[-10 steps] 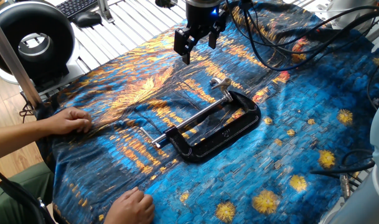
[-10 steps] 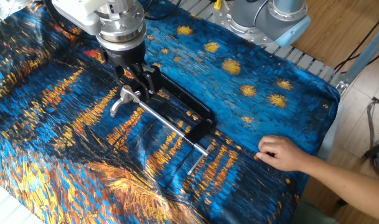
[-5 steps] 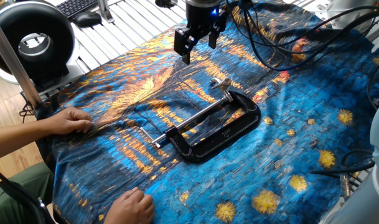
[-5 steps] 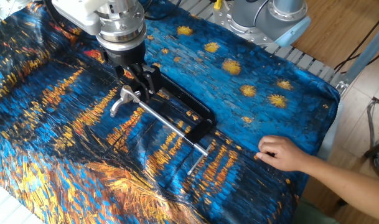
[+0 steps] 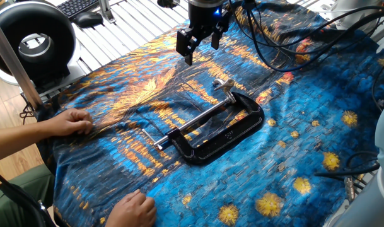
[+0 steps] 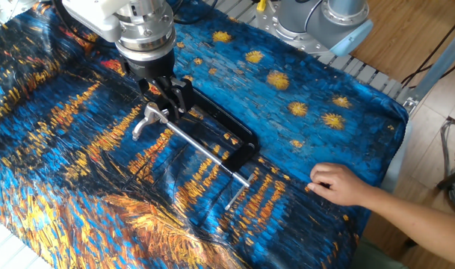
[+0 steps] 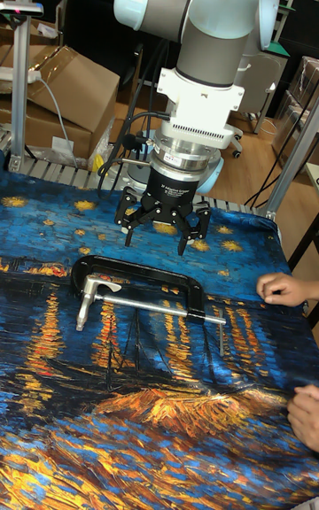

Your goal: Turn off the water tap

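Observation:
The water tap (image 5: 222, 86) (image 6: 148, 119) (image 7: 89, 286) is a small shiny silver lever at one end of a black C-clamp (image 5: 224, 135) (image 6: 228, 125) (image 7: 142, 266). The clamp lies flat on the painted blue-and-orange cloth. A long silver rod (image 5: 198, 120) (image 7: 151, 302) runs from the tap through the clamp's other arm. My gripper (image 5: 202, 43) (image 6: 167, 94) (image 7: 161, 228) hangs open above the cloth, just behind the tap end of the clamp. It touches nothing, and nothing is between its fingers.
A person's hands (image 5: 70, 122) (image 5: 133, 209) (image 6: 339, 184) (image 7: 282, 289) press the cloth down at its edge. Black cables (image 5: 292, 38) trail across the cloth behind the arm. A black round device (image 5: 31, 41), a keyboard (image 5: 78, 6) and a mouse (image 5: 89, 20) lie beyond the cloth.

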Motion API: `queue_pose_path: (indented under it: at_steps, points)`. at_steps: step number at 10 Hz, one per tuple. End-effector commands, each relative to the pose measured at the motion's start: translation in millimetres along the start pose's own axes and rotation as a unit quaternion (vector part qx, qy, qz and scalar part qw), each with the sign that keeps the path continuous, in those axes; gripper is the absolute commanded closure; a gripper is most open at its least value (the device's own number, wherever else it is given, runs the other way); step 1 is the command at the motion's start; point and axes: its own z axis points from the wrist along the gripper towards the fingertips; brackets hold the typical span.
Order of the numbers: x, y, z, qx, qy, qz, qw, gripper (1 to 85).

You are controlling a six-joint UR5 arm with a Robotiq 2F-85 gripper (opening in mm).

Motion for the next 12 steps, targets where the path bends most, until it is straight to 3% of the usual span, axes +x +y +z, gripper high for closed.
queue_pose_path:
  at_steps: [1,6,12]
  points:
    - [-42.0,12.6,-3.6,-0.02,-0.081,-0.003,0.9965,84.3]
    - [-44.4,11.7,-4.0,-0.019,-0.086,0.004,0.9961,84.3]
    - [-45.7,20.7,-4.7,-0.037,-0.088,0.017,0.9953,84.3]
